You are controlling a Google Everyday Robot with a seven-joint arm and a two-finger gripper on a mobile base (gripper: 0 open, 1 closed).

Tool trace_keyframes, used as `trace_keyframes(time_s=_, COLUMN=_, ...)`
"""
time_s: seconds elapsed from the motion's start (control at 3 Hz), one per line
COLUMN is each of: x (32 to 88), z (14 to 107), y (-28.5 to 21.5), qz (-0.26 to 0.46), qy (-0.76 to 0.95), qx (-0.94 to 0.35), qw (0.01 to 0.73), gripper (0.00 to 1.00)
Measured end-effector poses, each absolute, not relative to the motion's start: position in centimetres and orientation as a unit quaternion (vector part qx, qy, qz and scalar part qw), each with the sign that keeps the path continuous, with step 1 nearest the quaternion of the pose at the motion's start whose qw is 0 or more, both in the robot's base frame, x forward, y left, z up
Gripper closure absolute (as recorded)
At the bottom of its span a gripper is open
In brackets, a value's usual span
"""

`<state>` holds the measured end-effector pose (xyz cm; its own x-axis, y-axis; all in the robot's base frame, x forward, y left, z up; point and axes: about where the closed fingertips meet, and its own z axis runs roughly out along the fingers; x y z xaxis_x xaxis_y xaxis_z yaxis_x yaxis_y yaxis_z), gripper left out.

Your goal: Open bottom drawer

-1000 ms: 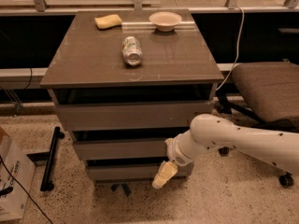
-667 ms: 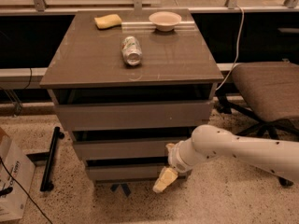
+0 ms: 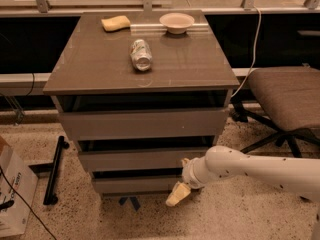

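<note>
Bottom drawer (image 3: 135,184) is lowest of three, front looks flush. Gripper (image 3: 178,194) sits at its lower-right corner; wide open. Risk: handleless front, so gripper may slip off w/o pulling it.

End effector (image 3: 178,194) sits low, just in front of the right end of the bottom drawer (image 3: 132,184). Its arm (image 3: 250,171) spans the floor from the right and blocks that side. Floor in front of the drawer is open to the left, up to a black bar (image 3: 54,170) & cardboard box (image 3: 14,196). Right is tighter: chair (image 3: 287,96) w/ legs near the desk (image 3: 100,79) corner. Dark gap above the drawer front, under the middle drawer (image 3: 132,159).
</note>
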<state>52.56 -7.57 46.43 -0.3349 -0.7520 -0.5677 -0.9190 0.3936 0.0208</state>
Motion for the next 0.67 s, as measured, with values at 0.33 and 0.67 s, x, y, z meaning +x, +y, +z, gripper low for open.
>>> trace_keyframes(time_s=0.33, x=53.6, z=43.3, y=-8.2, qz=0.180, qy=0.805, qx=-0.513, qw=0.237, gripper=0.00)
trace_keyframes(time_s=0.67, x=54.4, z=39.6, y=-8.8, qz=0.199, qy=0.812, qx=-0.497, qw=0.231, gripper=0.00)
